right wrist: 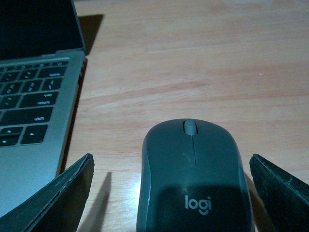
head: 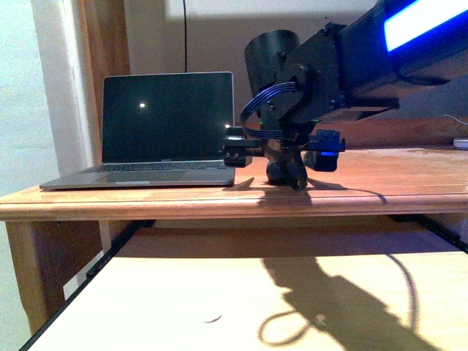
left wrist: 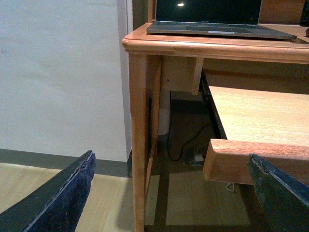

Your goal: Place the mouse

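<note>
On the wooden desk (head: 380,175), an open laptop (head: 164,124) is seen at the left. Left gripper (left wrist: 171,155) is noted low beside the desk's leg, jaws spread, nothing between them. Right gripper (right wrist: 171,157) is lowered to the desktop, jaws released. Between its fingers, touching neither, the mouse (right wrist: 193,179) is seen flat on the wood, just beside the laptop's right edge.
</note>
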`<act>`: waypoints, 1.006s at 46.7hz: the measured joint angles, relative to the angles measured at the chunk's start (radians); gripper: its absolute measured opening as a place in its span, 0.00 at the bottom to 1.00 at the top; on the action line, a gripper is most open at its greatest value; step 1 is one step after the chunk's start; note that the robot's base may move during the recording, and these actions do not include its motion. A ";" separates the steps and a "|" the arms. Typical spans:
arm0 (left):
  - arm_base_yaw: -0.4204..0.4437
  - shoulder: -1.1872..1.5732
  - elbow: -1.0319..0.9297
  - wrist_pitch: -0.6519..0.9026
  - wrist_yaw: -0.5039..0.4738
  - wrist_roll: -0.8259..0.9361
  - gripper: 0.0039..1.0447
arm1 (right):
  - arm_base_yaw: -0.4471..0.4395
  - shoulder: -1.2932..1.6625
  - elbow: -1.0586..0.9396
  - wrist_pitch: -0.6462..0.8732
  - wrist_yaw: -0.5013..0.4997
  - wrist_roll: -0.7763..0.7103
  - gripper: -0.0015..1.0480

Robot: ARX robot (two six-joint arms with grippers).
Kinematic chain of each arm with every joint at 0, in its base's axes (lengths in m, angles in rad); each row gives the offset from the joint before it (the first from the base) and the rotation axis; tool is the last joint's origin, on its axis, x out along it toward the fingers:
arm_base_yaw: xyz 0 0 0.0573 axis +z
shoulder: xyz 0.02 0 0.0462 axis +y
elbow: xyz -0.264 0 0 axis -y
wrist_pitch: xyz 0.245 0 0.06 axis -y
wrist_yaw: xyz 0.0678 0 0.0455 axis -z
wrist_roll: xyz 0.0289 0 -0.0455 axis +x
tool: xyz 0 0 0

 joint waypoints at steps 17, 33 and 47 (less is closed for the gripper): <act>0.000 0.000 0.000 0.000 0.000 0.000 0.93 | -0.167 -0.631 -0.789 0.475 -0.395 0.035 0.93; 0.000 0.000 0.000 0.000 0.000 0.000 0.93 | -0.457 -1.058 -1.447 0.624 -0.960 -0.020 0.93; 0.000 0.000 0.000 0.000 0.000 0.000 0.93 | -0.841 -1.269 -1.708 0.459 -1.569 -0.227 0.93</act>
